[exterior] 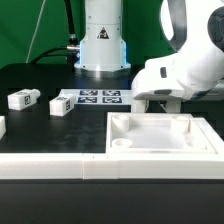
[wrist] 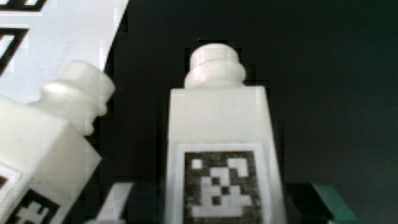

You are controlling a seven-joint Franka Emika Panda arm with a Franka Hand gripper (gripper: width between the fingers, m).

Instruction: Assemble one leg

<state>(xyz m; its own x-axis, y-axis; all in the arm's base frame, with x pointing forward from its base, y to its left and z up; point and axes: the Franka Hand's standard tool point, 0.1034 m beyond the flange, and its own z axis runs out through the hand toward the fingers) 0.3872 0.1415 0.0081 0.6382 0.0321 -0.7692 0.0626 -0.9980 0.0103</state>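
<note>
Beyond the white tray [exterior: 165,135], our gripper [wrist: 222,205] straddled one leg [wrist: 222,125], fingers [wrist: 118,203] closed on it, apparently clamping. We judged fitting still ahead.

Bright even light, whites near blown out, wrist view soft, low-res, slight blur

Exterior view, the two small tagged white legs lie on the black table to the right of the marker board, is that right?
Not quite. The exterior view shows both on the black table, but to the left of the marker board, not the right. One leg is nearer that view's left edge, and the other leg is beside the board.
</note>
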